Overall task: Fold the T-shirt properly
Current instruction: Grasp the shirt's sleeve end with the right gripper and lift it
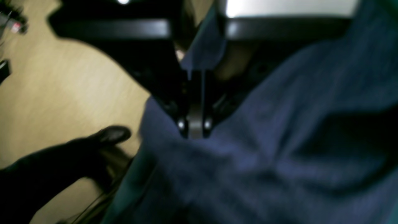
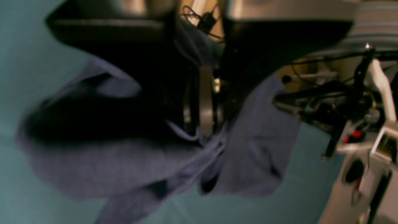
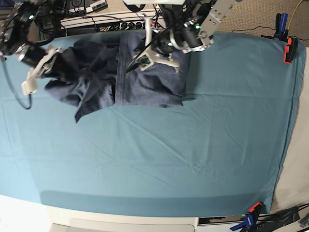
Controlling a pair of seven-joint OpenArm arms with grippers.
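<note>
The right gripper [image 2: 203, 130] clamps the T-shirt [image 3: 120, 77] at upper left, mid-fold; next, lay it flat.

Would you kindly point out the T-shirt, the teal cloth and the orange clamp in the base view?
T-shirt [image 3: 149, 89]: base view, on the flat right-hand part of the fabric.
Teal cloth [image 3: 159, 159]: base view, on the bare middle.
Orange clamp [image 3: 288, 50]: base view, on its body at the cloth's far right corner.
</note>
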